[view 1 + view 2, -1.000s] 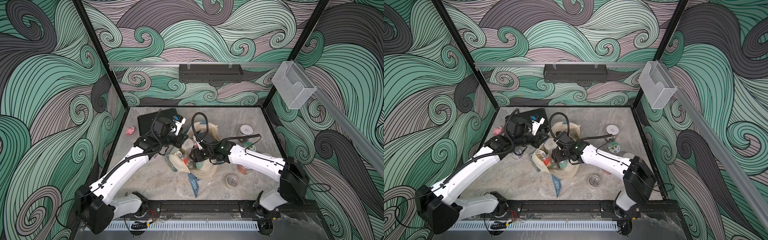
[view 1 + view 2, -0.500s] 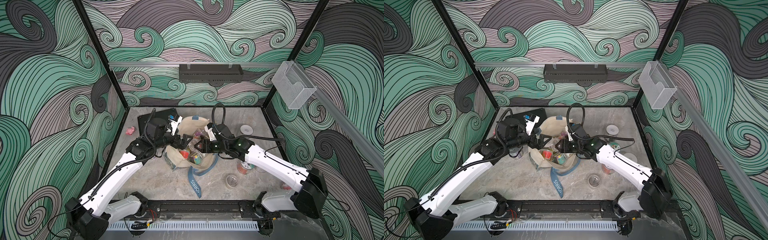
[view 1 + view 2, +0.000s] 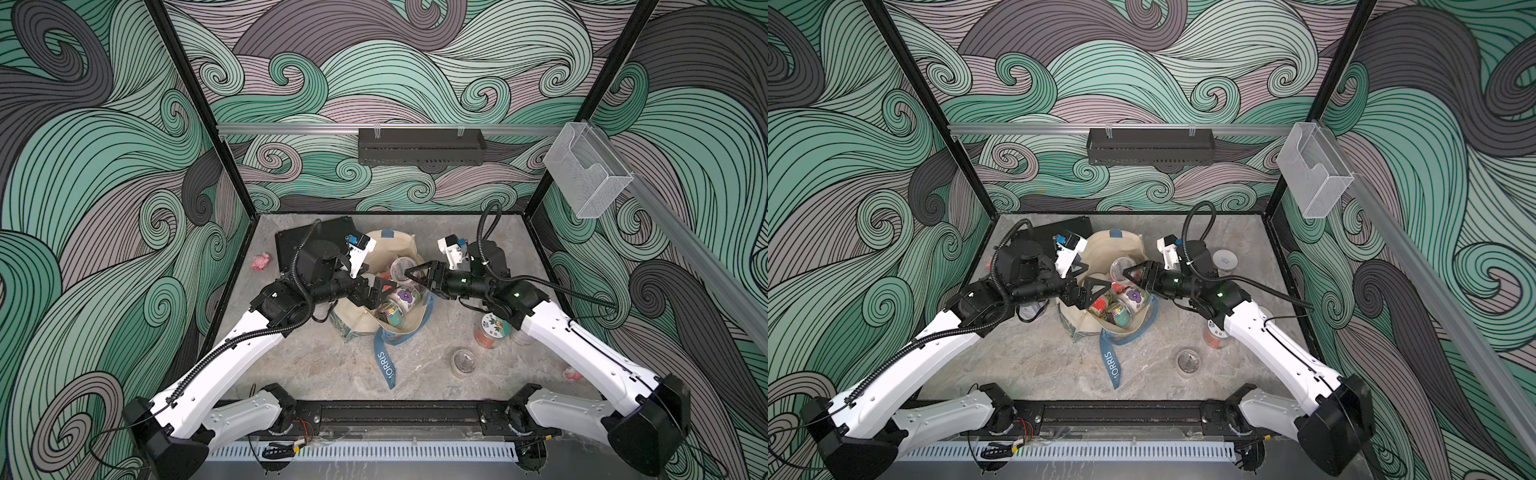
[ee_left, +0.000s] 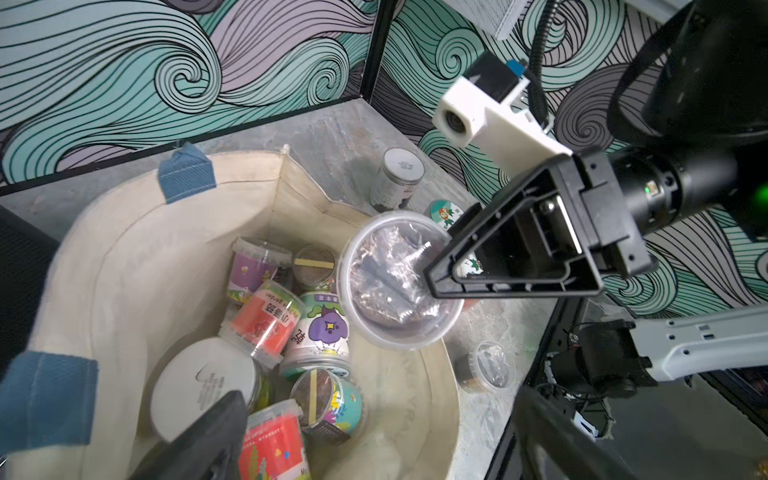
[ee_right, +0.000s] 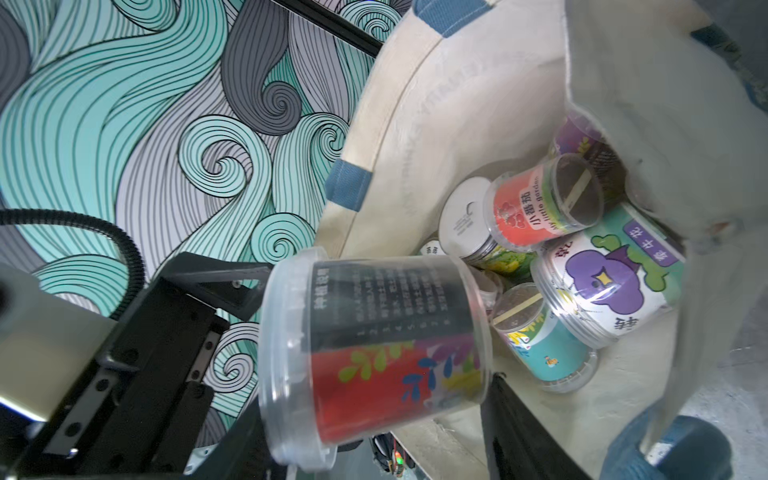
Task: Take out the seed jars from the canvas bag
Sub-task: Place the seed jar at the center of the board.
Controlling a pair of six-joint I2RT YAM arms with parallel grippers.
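Clamping a clear-lidded jar point(image 3: 400, 268) between its fingers, the right gripper point(image 3: 410, 275) sits just right of centre in both top views, over the open mouth of the canvas bag point(image 3: 386, 241). The jar's lid faces upward; the right wrist view shows a red leafy label and a black text panel on its side point(image 5: 374, 353). Whether the jar touches the bag's rim cannot be told. The left gripper point(image 3: 380, 293) stands at the opposite, left edge of the bag mouth, fingers spread wide and holding nothing, close to the clamped jar but apart from it. The bag lies at the centre of the frame on the table point(image 3: 316, 365), mouth gaping, with its blue strap point(image 3: 384, 361) trailing toward the lower edge. More seed jars point(image 4: 322, 328) lie heaped on their sides inside it: a purple-flower one, a red one point(image 4: 264, 318), a teal one point(image 4: 332, 403) and a white-lidded one point(image 4: 203, 382), all below both grippers. Outside the bag, to the lower right of centre, a sticker-lidded jar point(image 3: 492, 328) and a small clear jar point(image 3: 463, 361) stand on the table; a white-lidded one point(image 3: 1225, 259) stands further back, behind the right arm. A black case point(image 3: 291, 245) lies left of the bag, with a pink toy point(image 3: 261, 261) beyond it.
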